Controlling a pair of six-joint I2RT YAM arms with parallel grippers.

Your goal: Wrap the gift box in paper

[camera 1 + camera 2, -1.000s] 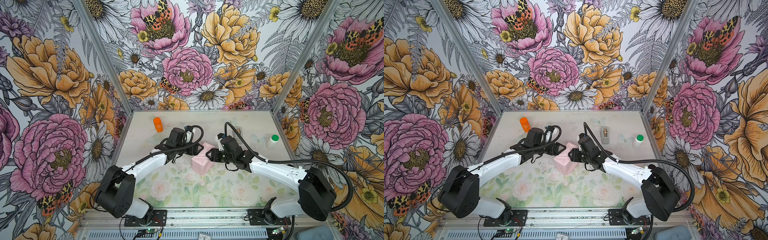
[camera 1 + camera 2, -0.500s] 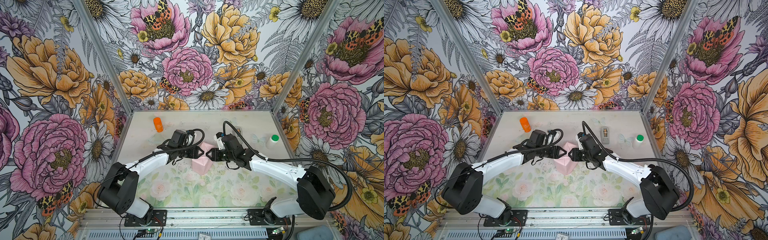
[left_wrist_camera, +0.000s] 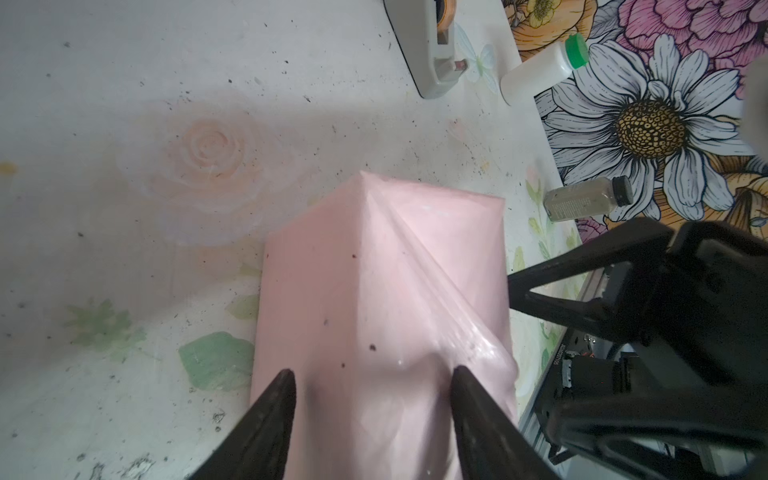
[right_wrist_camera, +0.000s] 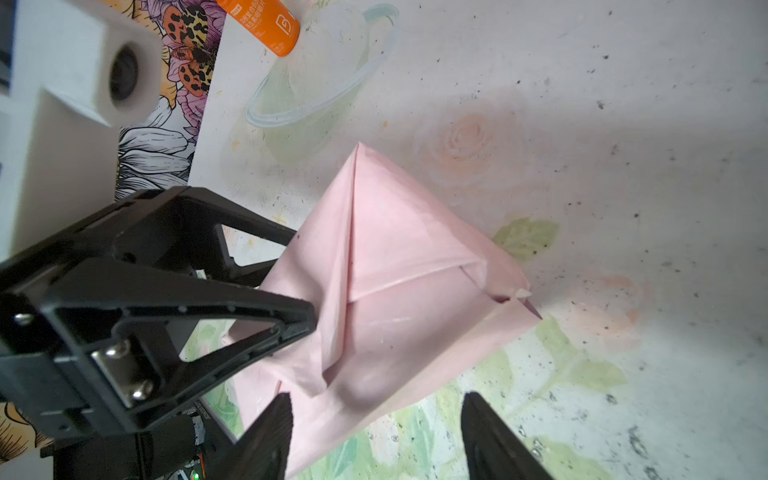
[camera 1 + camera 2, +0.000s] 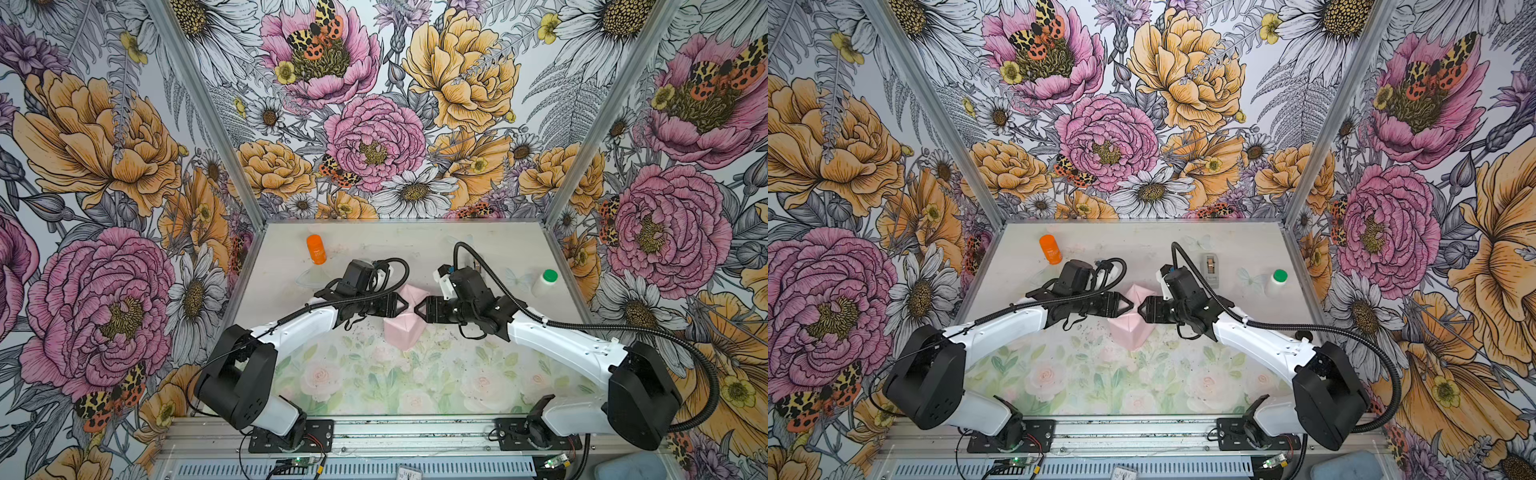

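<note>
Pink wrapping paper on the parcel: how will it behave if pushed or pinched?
The paper looks thin and creased: probably floppy, denting under a push. No tape shows on the loose flap, so the folds may spring open. Its sheen suggests a slippery grip.

left gripper: jaws apart; right gripper: jaws apart; facing each other

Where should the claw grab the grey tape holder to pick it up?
Pinch the tape dispenser across its two long flat sides, near the middle, coming straight down from above. It sits upright, long and narrow, so that is probably its easiest width to pinch.
</note>
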